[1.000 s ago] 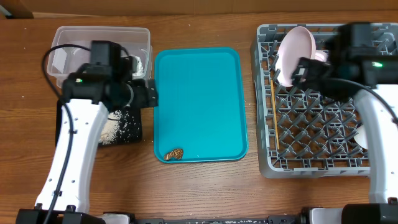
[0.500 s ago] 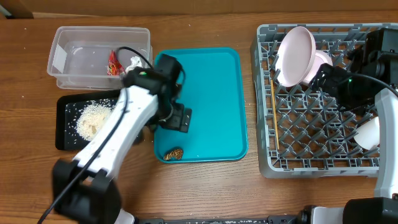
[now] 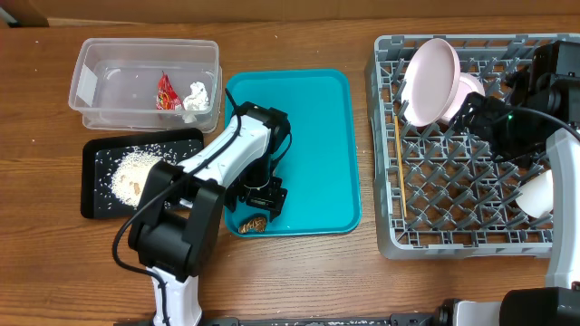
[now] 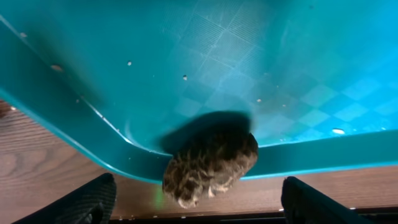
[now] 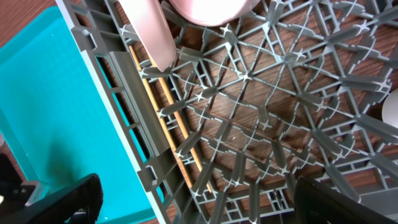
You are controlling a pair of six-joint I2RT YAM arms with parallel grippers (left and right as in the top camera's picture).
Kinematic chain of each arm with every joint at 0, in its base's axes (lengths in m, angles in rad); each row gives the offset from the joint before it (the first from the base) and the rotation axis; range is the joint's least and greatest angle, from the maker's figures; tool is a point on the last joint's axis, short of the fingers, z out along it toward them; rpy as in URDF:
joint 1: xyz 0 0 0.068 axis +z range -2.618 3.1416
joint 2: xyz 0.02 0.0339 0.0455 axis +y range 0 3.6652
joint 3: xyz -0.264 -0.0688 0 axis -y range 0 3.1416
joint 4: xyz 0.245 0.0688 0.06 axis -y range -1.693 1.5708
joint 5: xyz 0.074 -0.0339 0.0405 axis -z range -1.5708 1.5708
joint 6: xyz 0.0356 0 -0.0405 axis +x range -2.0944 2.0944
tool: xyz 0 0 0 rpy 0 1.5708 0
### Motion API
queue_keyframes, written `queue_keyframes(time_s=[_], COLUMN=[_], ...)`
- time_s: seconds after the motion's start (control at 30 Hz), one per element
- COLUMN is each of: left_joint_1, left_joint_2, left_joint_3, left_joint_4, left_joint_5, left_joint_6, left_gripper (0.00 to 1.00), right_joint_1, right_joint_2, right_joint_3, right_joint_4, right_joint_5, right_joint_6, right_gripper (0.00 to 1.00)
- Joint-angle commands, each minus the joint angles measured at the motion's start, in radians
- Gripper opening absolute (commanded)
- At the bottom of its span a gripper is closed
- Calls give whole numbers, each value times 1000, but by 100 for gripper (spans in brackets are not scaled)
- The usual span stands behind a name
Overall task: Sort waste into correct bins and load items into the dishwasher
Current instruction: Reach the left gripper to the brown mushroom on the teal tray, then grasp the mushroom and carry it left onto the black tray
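Observation:
A small brown food scrap (image 3: pixel 255 223) lies in the front left corner of the teal tray (image 3: pixel 304 118). My left gripper (image 3: pixel 265 201) hangs open just over it. In the left wrist view the scrap (image 4: pixel 211 165) sits between the two spread fingers (image 4: pixel 87 202), untouched. The clear tub (image 3: pixel 91 95) holds the red wrapper (image 3: pixel 166 91) and the white tissue (image 3: pixel 196 96). The black tray (image 3: pixel 95 186) holds the rice (image 3: pixel 136 172). My right gripper (image 3: pixel 473 116) is open and empty over the grey dish rack (image 3: pixel 453 213).
In the rack a pale plate (image 3: pixel 430 80) stands on edge at the back left. Chopsticks (image 3: pixel 398 172) lie along its left side and also show in the right wrist view (image 5: pixel 168 124). A white dish (image 3: pixel 536 192) sits at the right edge.
My left gripper has swung from the bins at the left down to the teal tray's front left corner, over the scrap. The right arm has drawn back to the right and then stayed still.

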Motion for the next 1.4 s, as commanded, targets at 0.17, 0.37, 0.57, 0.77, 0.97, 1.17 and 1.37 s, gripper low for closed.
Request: queue_keyframes(time_s=[0.17, 0.37, 0.57, 0.77, 0.97, 1.17, 1.37], left_joint_1=[-9, -9, -9, -8, -8, -5, 16], left_joint_2=[23, 23, 23, 23, 23, 21, 0], left_joint_3=[-21, -87, -92, -92, -92, -87, 5], left_joint_4=[4, 60, 79, 81, 84, 99, 75], left_joint_5=[20, 20, 20, 20, 19, 17, -35], left_joint_6=[14, 3, 3, 3, 3, -31, -42], left_gripper=[83, 83, 67, 47, 16, 4, 4], right_joint_1=[-1, -1, -1, -1, -1, -1, -1], right_joint_2=[1, 1, 1, 1, 1, 1, 1], right_joint_3=[0, 0, 0, 0, 0, 0, 0], right_joint_4=[2, 2, 1, 2, 1, 1, 0], right_joint_5=[-5, -5, -5, -5, -5, -5, -5], right_joint_6=[-6, -6, -6, -6, -6, -6, -6], right_gripper=[100, 100, 100, 100, 100, 100, 100])
